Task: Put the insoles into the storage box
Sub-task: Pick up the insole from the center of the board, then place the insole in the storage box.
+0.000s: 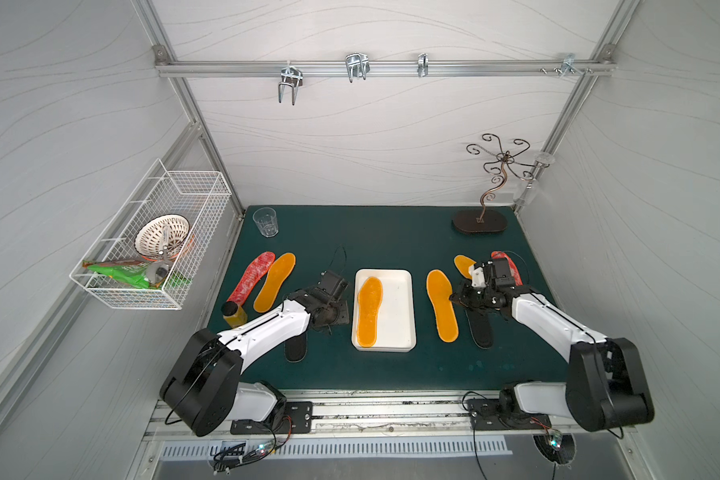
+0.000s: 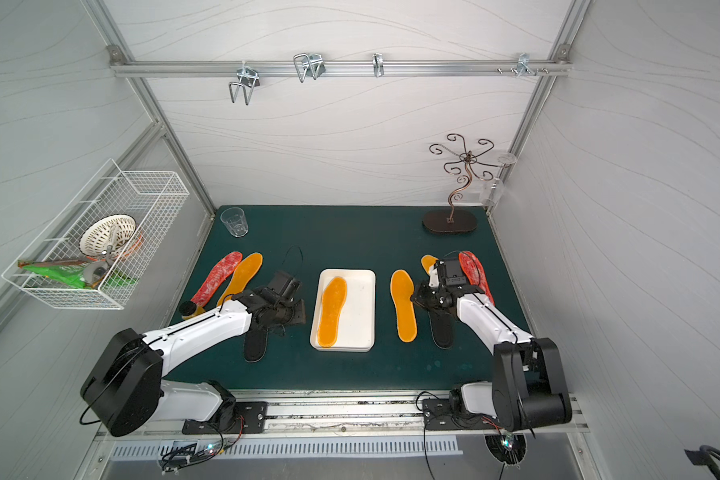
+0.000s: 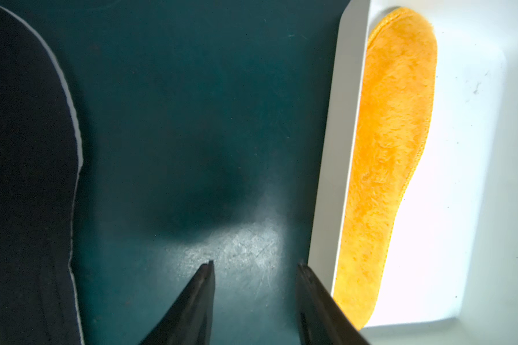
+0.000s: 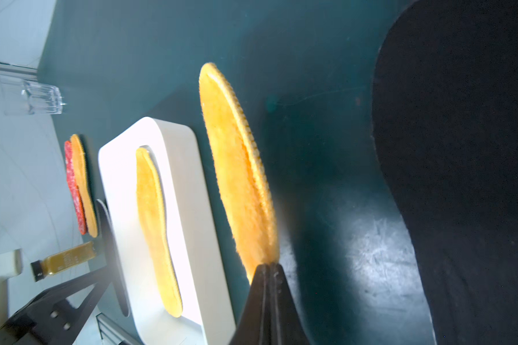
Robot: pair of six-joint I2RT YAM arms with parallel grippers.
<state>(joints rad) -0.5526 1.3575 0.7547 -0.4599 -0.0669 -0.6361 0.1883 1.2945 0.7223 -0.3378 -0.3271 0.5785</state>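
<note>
1. left wrist view: the left gripper (image 3: pixel 256 264) hangs over the bare green surface (image 3: pixel 177 104), claw about half open, nothing between the jaws.
2. same view: it's between the left black insole (image 3: pixel 27 179) and the storage box (image 3: pixel 335 149), one finger just beside the box's outer wall. touching or not, can't tell.
3. in both top views the box lies mid-surface, its long sides running from near edge to far edge.
4. the boxed orange insole (image 1: pixel 369 311) lies flat inside, close along the box's left wall.
5. right wrist view: the right gripper (image 4: pixel 268 265) has its claw pressed shut, tips right at the edge of the loose orange insole (image 4: pixel 237 179). a sliver of that edge is nipped.
6. in both top views that loose one is held up off the surface by the right gripper, just right of the box, not touching it, with the right black insole (image 1: pixel 479 332) beside it, partly under the right arm.
7. toward the far edge, behind the right gripper, a half-hidden orange insole (image 1: pixel 463 264) and the right red insole (image 1: pixel 514 270) peek out.
8. near the left edge, the left red insole (image 1: pixel 251 276) and the left orange insole (image 1: pixel 275 282) lie side by side, slanted, a small bottle (image 1: pixel 233 313) at their near ends.
9. a glass (image 1: pixel 265 222) stands in the far left corner.
</note>
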